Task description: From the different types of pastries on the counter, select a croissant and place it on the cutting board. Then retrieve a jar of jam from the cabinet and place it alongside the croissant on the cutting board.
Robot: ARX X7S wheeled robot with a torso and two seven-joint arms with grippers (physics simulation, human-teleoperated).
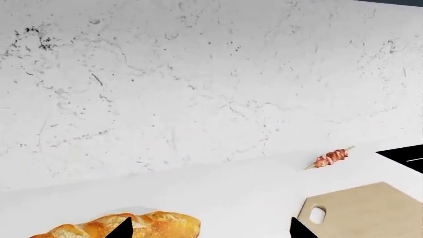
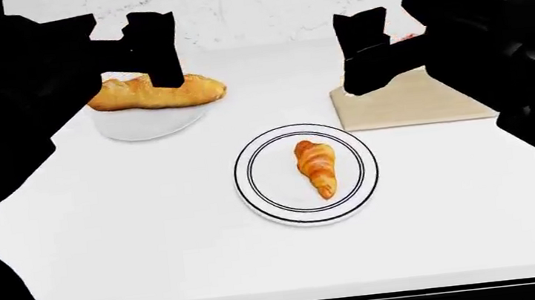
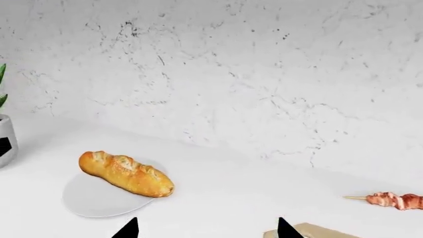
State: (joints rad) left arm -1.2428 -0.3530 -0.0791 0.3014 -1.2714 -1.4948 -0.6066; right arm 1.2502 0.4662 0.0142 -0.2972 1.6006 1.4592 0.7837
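The small golden-orange croissant (image 2: 317, 167) lies on a black-ringed white plate (image 2: 257, 188) at the middle of the counter (image 2: 108, 241). To the right and behind it lies the tan cutting board (image 2: 412, 101) (image 1: 370, 210) (image 3: 317, 232), bare. My left gripper (image 2: 154, 57) (image 1: 211, 229) hangs open above the long loaf (image 2: 157, 93) (image 1: 132, 227) (image 3: 126, 173). My right gripper (image 2: 369, 53) (image 3: 206, 229) hangs open over the board's left end. Neither holds anything. The jar of jam is out of view.
The loaf rests on a plain white dish (image 2: 140, 126) (image 3: 92, 198). A meat skewer (image 1: 330, 158) (image 3: 393, 201) lies near the marble back wall. A black sink corner (image 1: 406, 156) shows beyond the board. A potted plant (image 3: 5, 141) stands far left.
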